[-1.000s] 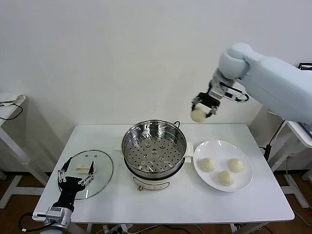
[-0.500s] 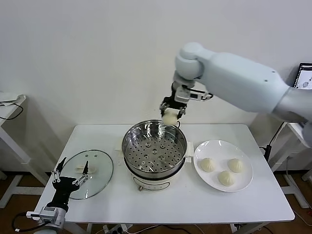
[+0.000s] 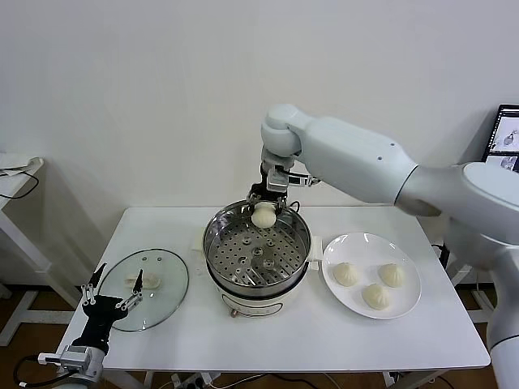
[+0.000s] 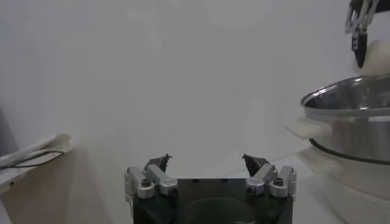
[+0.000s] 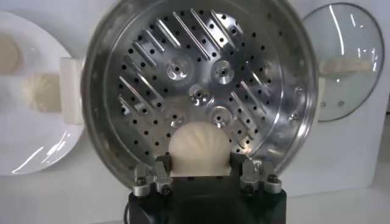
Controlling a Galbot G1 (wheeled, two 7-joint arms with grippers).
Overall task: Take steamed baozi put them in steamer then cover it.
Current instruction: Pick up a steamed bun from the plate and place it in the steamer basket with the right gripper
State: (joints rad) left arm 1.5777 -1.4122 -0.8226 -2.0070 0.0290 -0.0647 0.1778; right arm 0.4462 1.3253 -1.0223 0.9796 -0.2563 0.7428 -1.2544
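Head view: I have carried the right tool (image 3: 263, 212), clenched on one baozi (image 3: 263, 215), from above the plate (image 3: 405, 304) across to the far rim of the steamer (image 3: 256, 247); a second ago it hung well right of the pot. I judge release into the tray is next. Three buns (image 3: 346, 274) remain on the plate. The left tool (image 3: 109, 293) waits released near the glass lid (image 3: 158, 279) on the tabletop (image 3: 324, 340).

Left wrist view: the left tool (image 4: 207, 163) shows spread, empty fingers, the steamer wall beside it.

Right wrist view: only here I confirm the perforated tray (image 5: 195, 91) is bare beneath the held bun.
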